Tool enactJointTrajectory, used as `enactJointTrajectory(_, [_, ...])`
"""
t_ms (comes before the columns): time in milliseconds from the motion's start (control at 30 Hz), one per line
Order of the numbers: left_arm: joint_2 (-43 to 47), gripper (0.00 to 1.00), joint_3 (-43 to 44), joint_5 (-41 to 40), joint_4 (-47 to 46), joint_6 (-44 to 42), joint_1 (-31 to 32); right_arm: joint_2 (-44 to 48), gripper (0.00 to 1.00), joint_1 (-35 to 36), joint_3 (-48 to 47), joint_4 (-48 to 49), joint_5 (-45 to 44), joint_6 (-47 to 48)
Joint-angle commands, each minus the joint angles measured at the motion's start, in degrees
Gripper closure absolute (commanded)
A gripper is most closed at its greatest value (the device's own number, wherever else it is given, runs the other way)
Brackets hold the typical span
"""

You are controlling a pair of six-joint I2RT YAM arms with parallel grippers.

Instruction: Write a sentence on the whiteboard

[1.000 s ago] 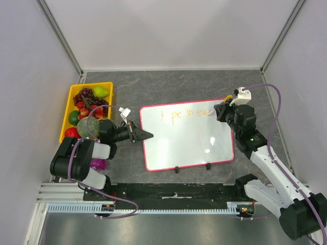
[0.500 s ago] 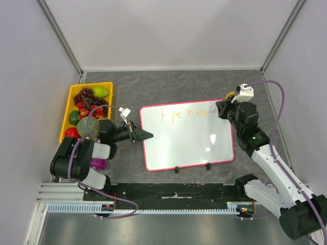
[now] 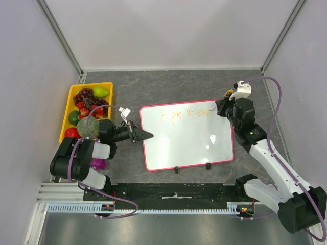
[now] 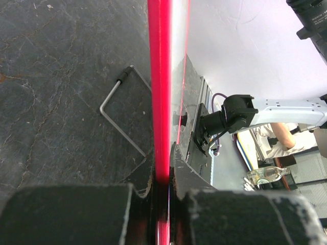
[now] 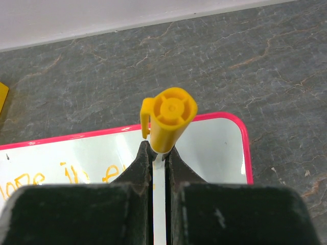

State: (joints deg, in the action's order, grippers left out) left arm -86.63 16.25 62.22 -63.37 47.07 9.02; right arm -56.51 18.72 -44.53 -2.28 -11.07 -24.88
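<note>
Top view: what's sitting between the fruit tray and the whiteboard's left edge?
The left gripper, shut on the pink frame of the whiteboard, its wrist reaching back toward the fruit tray. Otherwise bare tabletop, per the top view.

Seen edge-on, the whiteboard [image 4: 162, 76] runs as a bright pink-red line up the middle of the frame, its near end clamped between the two black fingers [image 4: 92, 214] of the left gripper [image 4: 162, 176]. To its left lies the dark, veined stone desk [image 4: 56, 66], where a thin bent metal wire bracket [image 4: 118, 118] with a black-capped end rests, running up to the board's frame. To the right, against a pale wall, the black-and-white right arm [image 4: 255, 109] stretches across, with a person's bare forearm [image 4: 282, 139] visible beyond it.
</note>
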Motion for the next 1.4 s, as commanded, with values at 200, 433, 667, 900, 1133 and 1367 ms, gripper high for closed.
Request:
enactJointTrajectory(200, [-0.6, 0.98, 0.2, -4.2, 2.6, -9.4, 0.1, 1.1, 1.00, -0.2, 1.5, 1.1, -1.7, 1.2])
enactJointTrajectory(433, [-0.6, 0.98, 0.2, -4.2, 2.6, -9.4, 0.1, 3.0, 1.00, -0.4, 4.4, -0.1, -1.1, 1.5])
enactJointTrajectory(667, [-0.6, 0.98, 0.2, -4.1, 2.6, -9.4, 0.3, 3.1, 1.00, -0.3, 5.5, -0.2, -1.1, 1.3])
enactJointTrajectory(900, [-0.7, 0.98, 0.2, -4.1, 2.6, -9.4, 0.1, 1.3, 1.00, -0.4, 2.4, 0.8, -2.9, 1.5])
enactJointTrajectory(1133, [-0.6, 0.98, 0.2, -4.2, 2.6, -9.4, 0.2, -0.2, 1.00, -0.8, -0.3, 1.8, -3.9, 1.8])
enactJointTrajectory(1367, [-0.6, 0.98, 0.2, -4.1, 2.6, -9.4, 0.1, -0.7, 1.00, -1.2, -1.1, 1.8, -3.8, 1.3])
